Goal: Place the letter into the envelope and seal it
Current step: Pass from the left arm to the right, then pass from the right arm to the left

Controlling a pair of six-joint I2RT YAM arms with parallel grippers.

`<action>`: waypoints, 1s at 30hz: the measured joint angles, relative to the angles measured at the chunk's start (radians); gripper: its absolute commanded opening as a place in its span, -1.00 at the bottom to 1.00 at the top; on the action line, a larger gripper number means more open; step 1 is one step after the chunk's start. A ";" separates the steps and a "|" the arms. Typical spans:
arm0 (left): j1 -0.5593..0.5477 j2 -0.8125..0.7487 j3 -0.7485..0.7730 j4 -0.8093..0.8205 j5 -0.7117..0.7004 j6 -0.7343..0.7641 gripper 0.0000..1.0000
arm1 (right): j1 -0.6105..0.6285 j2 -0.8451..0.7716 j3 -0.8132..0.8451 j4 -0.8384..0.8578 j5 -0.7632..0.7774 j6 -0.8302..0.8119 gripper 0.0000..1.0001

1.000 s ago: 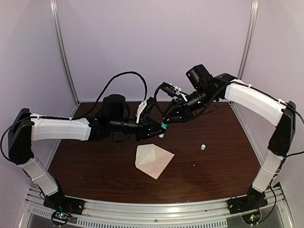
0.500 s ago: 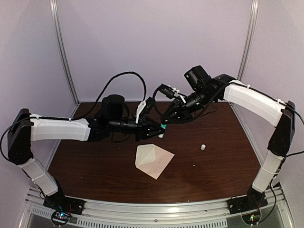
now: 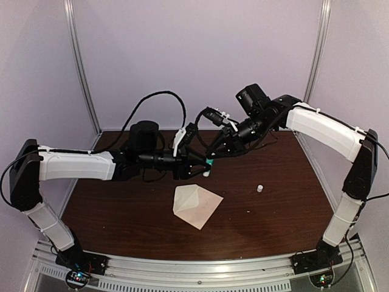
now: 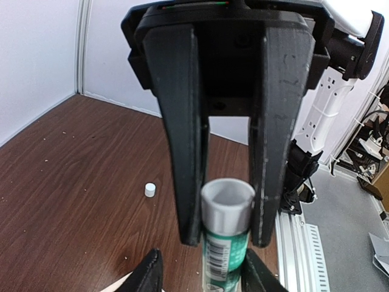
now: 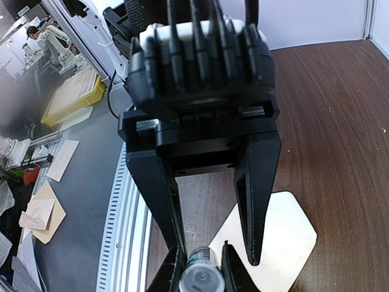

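The envelope (image 3: pixel 196 205) lies flat on the brown table, cream with a triangular fold showing; part of it shows in the right wrist view (image 5: pixel 285 243). No separate letter is in view. Both grippers meet in the air above the envelope's far side, around a green glue stick (image 3: pixel 208 164). My right gripper (image 3: pixel 211 159) is shut on the stick's grey end (image 4: pixel 227 204), which its fingers flank closely (image 5: pixel 202 271). My left gripper (image 3: pixel 202 165) is open around the green body (image 4: pixel 225 255), one finger against it and the other apart from it.
A small white cap (image 3: pixel 259 188) stands on the table right of the envelope, also in the left wrist view (image 4: pixel 149 190). White walls with metal posts enclose the table at the back and sides. The rail with the arm bases runs along the near edge.
The right arm has shifted very slightly left, and the left gripper's fingers look a little wider apart. The envelope and the cap have not moved.
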 measured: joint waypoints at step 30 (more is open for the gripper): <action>0.003 0.000 0.000 0.002 0.052 0.027 -0.76 | -0.001 0.004 0.018 0.021 0.011 0.040 -0.03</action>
